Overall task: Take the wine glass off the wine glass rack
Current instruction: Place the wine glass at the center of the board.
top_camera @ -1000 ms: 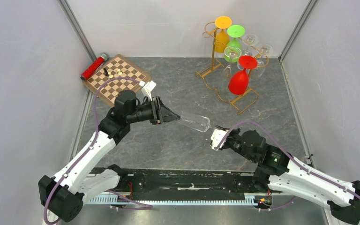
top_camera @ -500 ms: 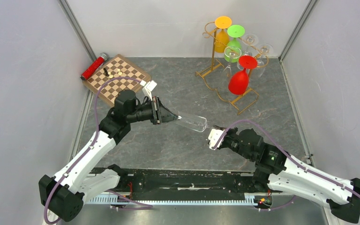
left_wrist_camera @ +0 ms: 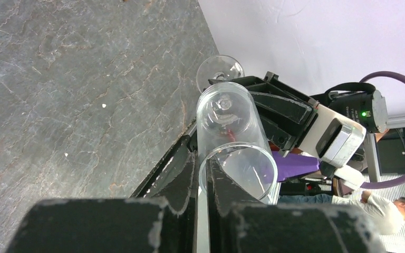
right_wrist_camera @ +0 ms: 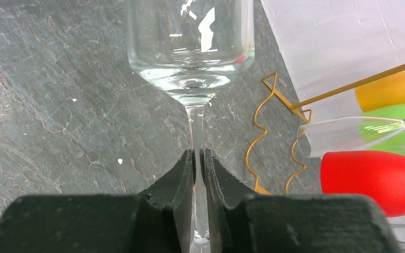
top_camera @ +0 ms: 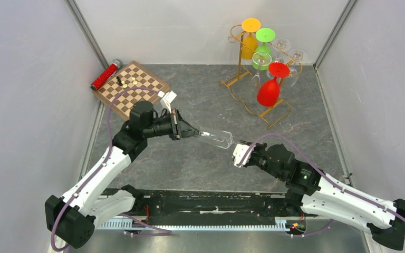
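While its rim is pinched tight by the left pincer (top_camera: 194,133), the wine glass (top_camera: 219,139) is held sideways above the counter (top_camera: 200,84), roughly mid-scene. The stem's clamped in the narrow right pincer (top_camera: 238,150). Well off at the back right, the wine glass rack (top_camera: 239,66) can be seen, loaded with orange, green, red and clear hanging glasses (top_camera: 268,92), fwiw.

wine glass (top_camera: 219,139): centre | wine glass rack (top_camera: 239,71): far right | chessboard (top_camera: 132,87): far left
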Motion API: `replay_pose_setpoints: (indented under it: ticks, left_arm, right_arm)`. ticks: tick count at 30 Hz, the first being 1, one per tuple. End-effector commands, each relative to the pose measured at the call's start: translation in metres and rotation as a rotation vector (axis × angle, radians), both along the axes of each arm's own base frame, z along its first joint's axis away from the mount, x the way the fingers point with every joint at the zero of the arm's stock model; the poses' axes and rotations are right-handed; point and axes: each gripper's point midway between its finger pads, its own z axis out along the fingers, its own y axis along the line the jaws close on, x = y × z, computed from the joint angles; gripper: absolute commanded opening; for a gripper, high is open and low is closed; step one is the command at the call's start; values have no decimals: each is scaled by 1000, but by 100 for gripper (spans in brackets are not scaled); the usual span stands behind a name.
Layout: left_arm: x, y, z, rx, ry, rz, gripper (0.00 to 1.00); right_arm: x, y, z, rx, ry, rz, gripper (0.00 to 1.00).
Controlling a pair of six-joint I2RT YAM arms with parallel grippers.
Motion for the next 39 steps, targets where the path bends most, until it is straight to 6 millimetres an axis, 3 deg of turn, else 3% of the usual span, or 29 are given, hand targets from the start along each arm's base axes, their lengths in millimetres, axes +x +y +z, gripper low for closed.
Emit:
replay_pose_setpoints:
  ticks: [1, 6, 14, 19, 27, 39]
  left_arm:
    - [-11, -3, 5, -16, 5, -53, 2]
    - [-7, 0, 11, -4, -16, -23, 2]
    - [8, 8, 15, 48, -37, 55, 2]
    - [21, 18, 21, 128, -66, 121, 2]
    - [47, 47, 32, 329, -115, 272, 2]
    - [83, 99, 50, 620, -153, 500, 2]
  right_arm:
    - [5, 12, 77, 237, -98, -2, 19]
    - [2, 12, 78, 250, -88, 4, 38]
    - [-7, 3, 83, 288, -67, 13, 47]
    - [-12, -12, 92, 361, -59, -25, 53]
    - [-14, -34, 92, 429, 17, -127, 60]
    - [-15, -47, 86, 525, 139, -230, 65]
